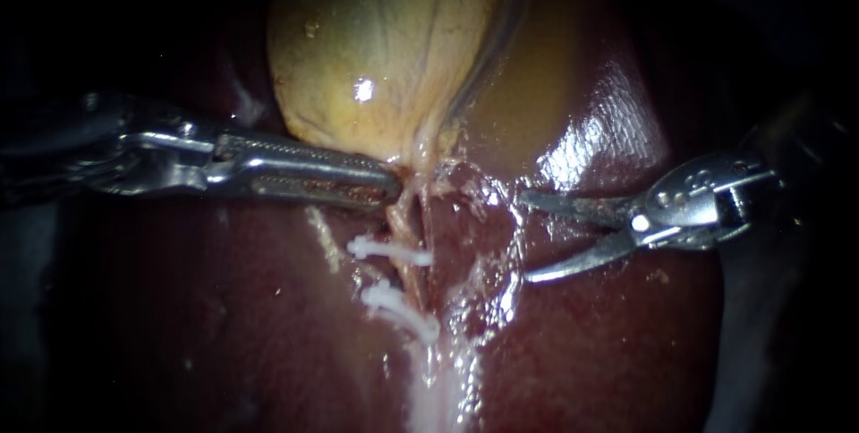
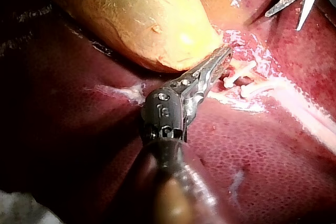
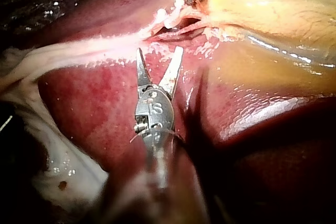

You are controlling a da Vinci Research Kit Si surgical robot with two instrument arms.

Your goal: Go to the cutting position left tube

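The yellow gallbladder [image 1: 385,48] lies on the dark red liver [image 1: 268,326]. Below its neck runs a pale tube [image 1: 404,223] that carries white clips [image 1: 389,250], a second group [image 1: 400,305] lower down. My left instrument [image 1: 392,184] comes in level from the left, its long toothed jaws shut on tissue at the gallbladder's neck, just above the clips. My right instrument [image 1: 526,238] has two thin blades standing open, to the right of the tube and apart from it. In the right wrist view the open blades [image 3: 159,51] point at the clips [image 3: 168,18] from a short way off.
A glistening liver lobe [image 1: 608,129] rises behind my right instrument. A pale strand [image 1: 434,397] runs on from the clips toward the near edge. In the right wrist view whitish loose tissue [image 3: 63,177] lies beside the liver. The left wrist view shows my right instrument's blades [image 2: 284,20] beyond the clips [image 2: 239,80].
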